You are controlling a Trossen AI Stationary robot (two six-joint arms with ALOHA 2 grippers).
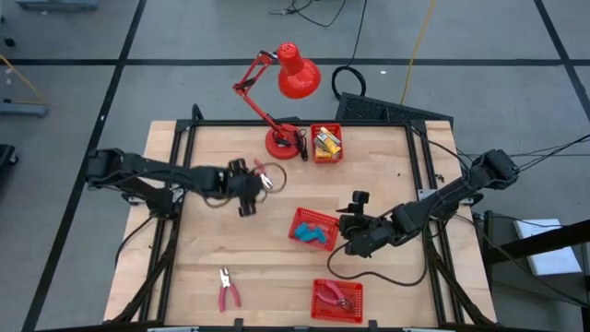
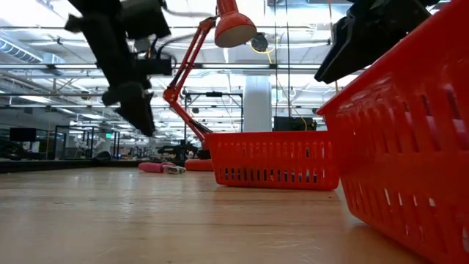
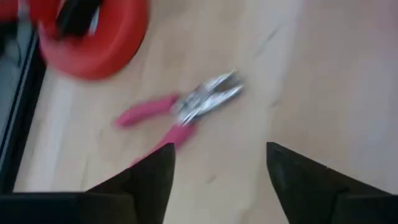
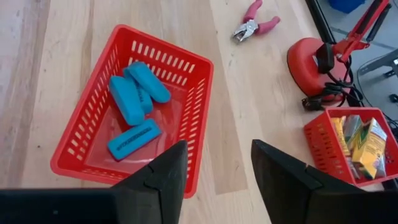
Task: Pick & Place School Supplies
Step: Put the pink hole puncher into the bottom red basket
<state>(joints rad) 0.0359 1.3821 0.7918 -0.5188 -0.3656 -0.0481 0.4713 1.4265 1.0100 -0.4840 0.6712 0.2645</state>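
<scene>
A pair of red-handled pliers [image 3: 186,109] lies flat on the wooden table [image 1: 194,258], close to the red lamp base [image 1: 279,143]. The left gripper [image 1: 251,187] hangs just over it, fingers spread wide and holding nothing. A second pair of pliers [image 1: 228,289] lies near the front edge, a third [image 1: 334,296] in the front basket [image 1: 338,301]. The blue erasers [image 4: 134,102] sit in the middle basket [image 4: 81,140]; the right gripper [image 4: 217,180] hovers beside it, part open and empty. Yellow boxes [image 4: 364,140] fill the back basket [image 4: 320,146].
</scene>
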